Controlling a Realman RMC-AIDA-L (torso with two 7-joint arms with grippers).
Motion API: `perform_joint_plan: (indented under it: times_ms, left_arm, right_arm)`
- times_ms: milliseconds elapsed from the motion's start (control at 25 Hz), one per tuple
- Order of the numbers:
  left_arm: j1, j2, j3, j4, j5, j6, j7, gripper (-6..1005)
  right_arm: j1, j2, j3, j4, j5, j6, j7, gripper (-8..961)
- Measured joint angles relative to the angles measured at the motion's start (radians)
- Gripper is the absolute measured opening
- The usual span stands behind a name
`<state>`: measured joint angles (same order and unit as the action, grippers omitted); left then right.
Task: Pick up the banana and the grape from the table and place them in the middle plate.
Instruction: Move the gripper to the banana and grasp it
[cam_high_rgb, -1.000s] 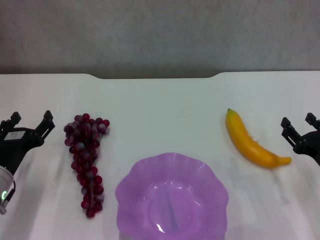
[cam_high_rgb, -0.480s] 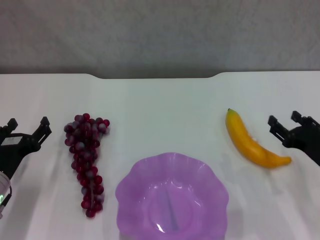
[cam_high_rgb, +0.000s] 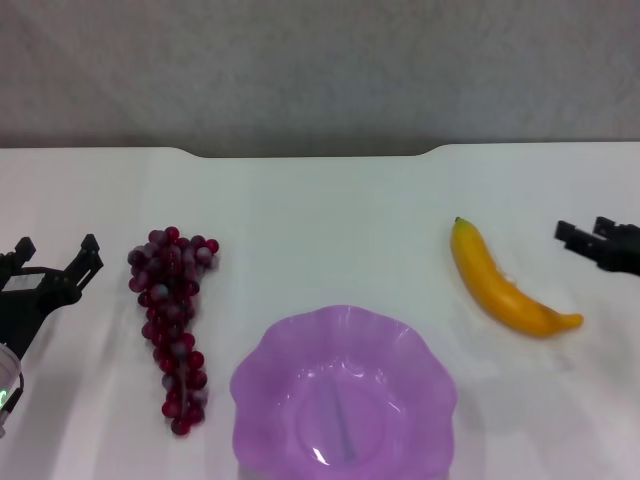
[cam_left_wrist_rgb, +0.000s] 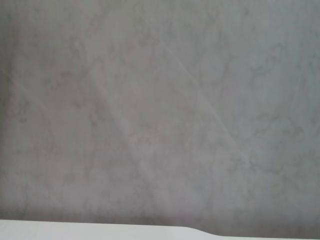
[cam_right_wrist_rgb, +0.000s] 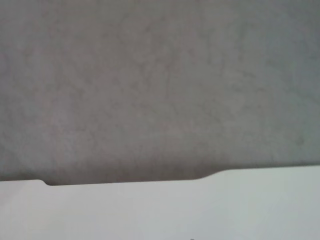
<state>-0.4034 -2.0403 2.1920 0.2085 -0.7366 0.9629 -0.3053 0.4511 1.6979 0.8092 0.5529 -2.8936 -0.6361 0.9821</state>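
Your right gripper (cam_high_rgb: 588, 236) sits at the robot's right edge of the head view, its two dark fingers parted and holding nothing, raised off the table (cam_high_rgb: 320, 210) so far as can be judged. The banana (cam_high_rgb: 503, 283) lies just inward of it, toward the centre, flat on the table and untouched, green tip pointing to the back wall. Your left gripper (cam_high_rgb: 52, 252) stands at the opposite edge, prongs spread wide and empty; the grape (cam_high_rgb: 173, 318) lies just inward of it, a long bunch running toward the robot, also untouched. Between the two fruits and nearer the robot than either gripper is the middle plate (cam_high_rgb: 262, 370); it contains nothing. Judgement: the task is at the approach step, with neither item picked. The next move calls for you to bring the right gripper inward over the banana's midsection, line the fingers across its width, descend and close. Both wrist views show only the wall and the table's back edge, so alignment cannot be confirmed from them.
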Motion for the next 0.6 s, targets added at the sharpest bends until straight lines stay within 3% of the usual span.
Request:
perform_joint_plan:
  times_ms: [120, 320, 480, 600]
  left_arm:
    - [0.000, 0.000, 0.000, 0.000, 0.000, 0.000, 0.000, 894]
    - [0.000, 0.000, 0.000, 0.000, 0.000, 0.000, 0.000, 894]
    - [-0.002, 0.000, 0.000, 0.003, 0.000, -0.008, 0.000, 894]
    - [-0.004, 0.000, 0.000, 0.002, 0.000, -0.011, 0.000, 894]
  right_arm:
    - [0.016, -0.039, -0.031, -0.004, 0.000, 0.001, 0.080, 701]
    - [0.083, -0.049, -0.090, -0.031, -0.001, 0.033, 0.097, 700]
    - [0.137, -0.026, -0.117, -0.054, -0.001, 0.053, 0.041, 699]
    - [0.143, 0.020, -0.071, -0.062, -0.002, 0.035, -0.061, 699]
